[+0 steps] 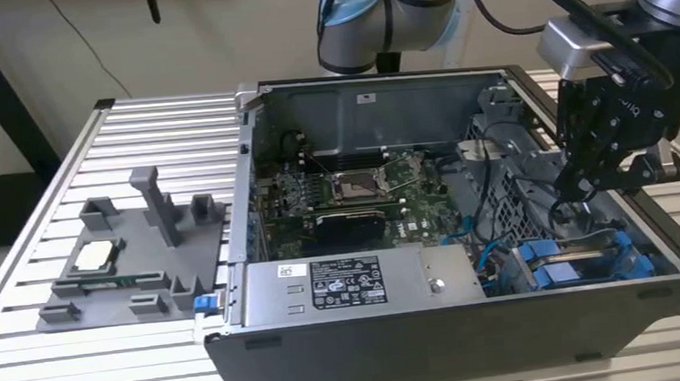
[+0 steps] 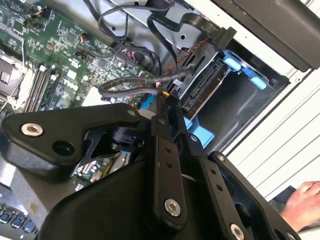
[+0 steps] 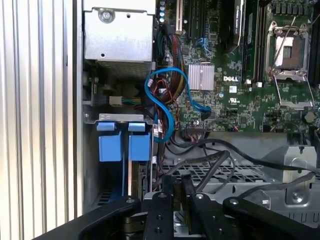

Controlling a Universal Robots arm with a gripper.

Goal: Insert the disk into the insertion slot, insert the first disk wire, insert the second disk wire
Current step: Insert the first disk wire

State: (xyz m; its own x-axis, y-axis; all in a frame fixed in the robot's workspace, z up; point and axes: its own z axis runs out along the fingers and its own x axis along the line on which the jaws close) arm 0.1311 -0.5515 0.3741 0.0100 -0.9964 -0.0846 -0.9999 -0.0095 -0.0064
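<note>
Disk [image 3: 139,146] is seated in the insertion slot [image 3: 90,155], at the corner of the case [image 1: 447,345] toward the exterior view's right. I judge the step in hand to be a wire insertion.

Gripper [image 3: 177,181] hangs just above the slot with its fingers drawn close together, apparently pinching the end of a black wire [image 2: 125,86]. In the second wrist view the wire runs out from the fingertip, but the contact itself is hidden, so I hold this loosely.

To do it well:
- I would hold the plug square to the disk's connector edge.
- I would come in along the disk's long axis, and slowly. The loose black cables [image 3: 220,150] and the blue cable [image 3: 162,105] crowd the approach and could snag.
- I would watch for the plug slipping sideways in the pinch.
- A person's hand [image 2: 301,200] rests outside the case, so I would stay clear of it.

Appearance: the first wrist view shows two bright blue carrier tabs side by side. The second wrist view shows a flat dark body, edge-on between blue rails.
</note>
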